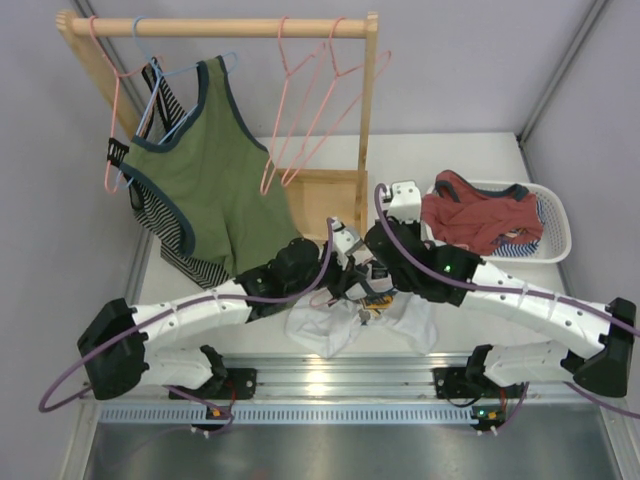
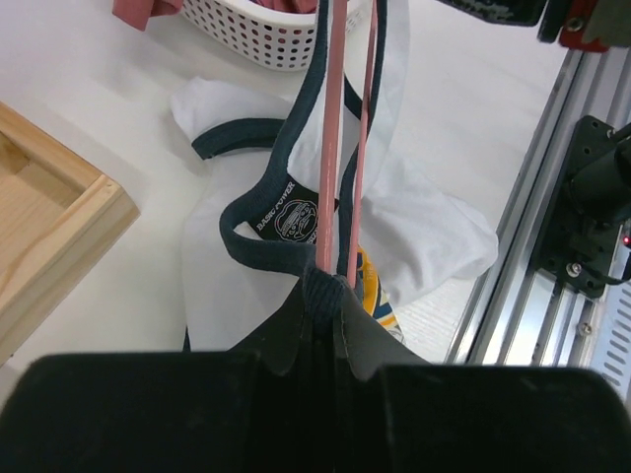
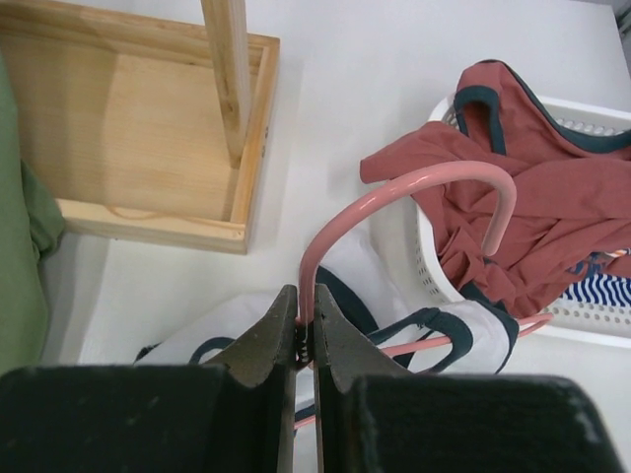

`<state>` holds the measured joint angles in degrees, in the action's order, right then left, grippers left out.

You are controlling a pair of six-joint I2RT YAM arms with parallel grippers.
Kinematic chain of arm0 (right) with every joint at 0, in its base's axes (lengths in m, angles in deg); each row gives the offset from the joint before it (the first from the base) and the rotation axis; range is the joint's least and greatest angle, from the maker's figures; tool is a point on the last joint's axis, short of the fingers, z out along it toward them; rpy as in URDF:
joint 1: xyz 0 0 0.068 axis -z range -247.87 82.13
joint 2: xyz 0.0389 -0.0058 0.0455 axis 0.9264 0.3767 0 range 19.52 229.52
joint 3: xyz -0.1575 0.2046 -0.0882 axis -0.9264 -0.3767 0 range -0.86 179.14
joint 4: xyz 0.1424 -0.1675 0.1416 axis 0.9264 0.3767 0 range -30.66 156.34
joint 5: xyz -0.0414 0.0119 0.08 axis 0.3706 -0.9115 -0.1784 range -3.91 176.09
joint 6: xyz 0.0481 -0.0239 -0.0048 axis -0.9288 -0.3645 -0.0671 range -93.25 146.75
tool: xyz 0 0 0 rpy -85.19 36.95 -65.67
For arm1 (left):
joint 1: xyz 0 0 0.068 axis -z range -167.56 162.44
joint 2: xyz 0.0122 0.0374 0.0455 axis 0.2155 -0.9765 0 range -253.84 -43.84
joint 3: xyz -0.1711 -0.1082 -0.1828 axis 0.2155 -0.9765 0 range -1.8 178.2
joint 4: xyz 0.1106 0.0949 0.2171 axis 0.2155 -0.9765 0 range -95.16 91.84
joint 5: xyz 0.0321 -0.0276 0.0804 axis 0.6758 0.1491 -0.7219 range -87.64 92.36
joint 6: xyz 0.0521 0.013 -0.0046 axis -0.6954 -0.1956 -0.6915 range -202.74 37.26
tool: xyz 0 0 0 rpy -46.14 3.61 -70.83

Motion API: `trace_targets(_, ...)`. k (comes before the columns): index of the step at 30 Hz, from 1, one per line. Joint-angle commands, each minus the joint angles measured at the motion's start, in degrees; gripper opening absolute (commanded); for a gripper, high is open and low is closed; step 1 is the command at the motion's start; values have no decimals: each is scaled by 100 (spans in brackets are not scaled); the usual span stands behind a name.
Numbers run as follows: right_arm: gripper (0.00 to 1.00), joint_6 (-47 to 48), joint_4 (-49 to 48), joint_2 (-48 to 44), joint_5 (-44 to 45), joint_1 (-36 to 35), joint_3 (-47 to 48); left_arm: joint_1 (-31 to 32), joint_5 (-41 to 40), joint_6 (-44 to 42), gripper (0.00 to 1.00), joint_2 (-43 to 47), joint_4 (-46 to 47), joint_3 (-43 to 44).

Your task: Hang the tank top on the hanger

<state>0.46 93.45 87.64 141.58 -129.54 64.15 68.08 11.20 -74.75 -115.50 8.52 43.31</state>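
Observation:
The white tank top lies crumpled on the table in front of the arms, its navy trim showing in the left wrist view. My left gripper is shut on a navy strap of the tank top together with the pink hanger's two wires, which run through the strap loop. My right gripper is shut on the hanger's neck just below its hook. The tank top's white cloth hangs under it. In the top view both grippers meet above the tank top, left and right.
A wooden rack stands at the back with an olive green tank top, a light blue hanger and spare pink hangers. Its wooden base is close by. A white basket holds a red garment.

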Motion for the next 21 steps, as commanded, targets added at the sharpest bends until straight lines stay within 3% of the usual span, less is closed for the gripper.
trace_targets(1, 7, -44, -141, -62, 24, -144, 407, 79, -716, 369, 0, 160, 992, -422)
trace_targets(5, 26, 9, -176, -132, 15, -152, 398, 158, -831, 537, 0, 336, 1651, -932)
trace_targets(9, 59, 79, -203, -176, 6, -179, 372, 228, -1005, 590, 0, 372, 2152, -1179)
trace_targets(12, 74, 97, -194, -228, -29, -187, 372, 307, -1182, 625, 0, 389, 2329, -1337)
trace_targets(15, 83, 97, -176, -360, -81, -188, 389, 342, -1437, 748, 0, 521, 2478, -1521)
trace_targets(21, 90, 123, -27, -659, 32, -196, 495, 343, -1946, 1117, 0, 1153, 2663, -2154)
